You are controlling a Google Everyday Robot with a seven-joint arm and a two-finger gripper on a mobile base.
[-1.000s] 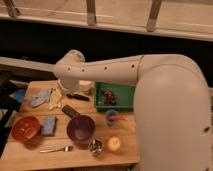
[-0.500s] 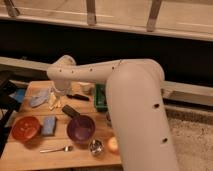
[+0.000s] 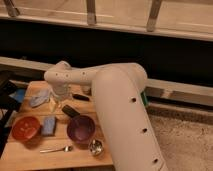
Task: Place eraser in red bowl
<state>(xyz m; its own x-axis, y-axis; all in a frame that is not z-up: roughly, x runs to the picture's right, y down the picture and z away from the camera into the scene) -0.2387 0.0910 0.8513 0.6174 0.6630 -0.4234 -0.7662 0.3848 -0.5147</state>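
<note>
We saw the gripper (image 3: 60,98) hang over the wooden table (image 3: 75,158), fingers wide apart, near the small dark block eraser (image 3: 70,111); the round red-brown bowl (image 3: 20,122) sat farther off

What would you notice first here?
The huge white robot arm fills the middle, its claw hanging over the wooden table's back left. The dark eraser lies just beside the claw. In front sit a red bowl and a purple bowl, with a blue pad between them.

Matt wood table (image 3: 30,156), shiny metal cup (image 3: 95,146), smooth wht plastic arm (image 3: 122,105)
</note>
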